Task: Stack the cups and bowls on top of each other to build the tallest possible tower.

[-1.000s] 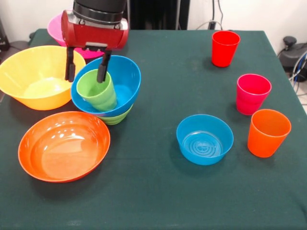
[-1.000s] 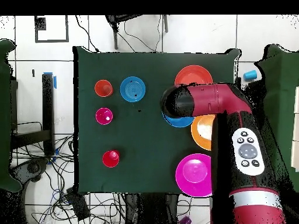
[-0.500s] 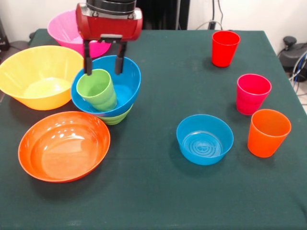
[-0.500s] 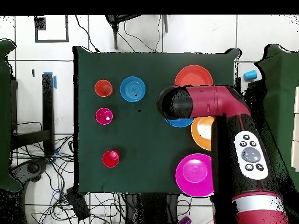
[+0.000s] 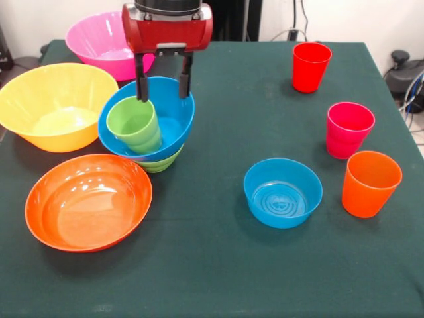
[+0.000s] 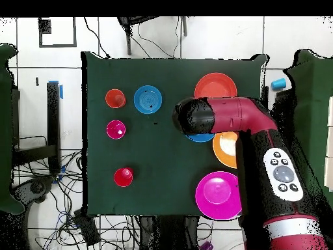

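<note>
The tower is a wide blue bowl (image 5: 169,116) on a small green bowl (image 5: 161,163), with the light green cup (image 5: 134,124) lying tilted inside the blue bowl. My gripper (image 5: 163,83) is open and empty, just above the blue bowl's far rim, up and right of the green cup. The red cup (image 5: 311,66), magenta-pink cup (image 5: 348,129) and orange cup (image 5: 370,183) stand at the right. The small translucent blue bowl (image 5: 283,192) sits in the middle. In the overhead view my arm (image 6: 221,117) hides most of the tower.
The big yellow-orange bowl (image 5: 53,106) and the big pink bowl (image 5: 99,43) stand at the left and far left. The shallow orange-red bowl (image 5: 88,201) is at the near left. Cables lie off the table's right edge.
My gripper has risen and shifted right in the front view. The cup stays tilted in the blue bowl.
</note>
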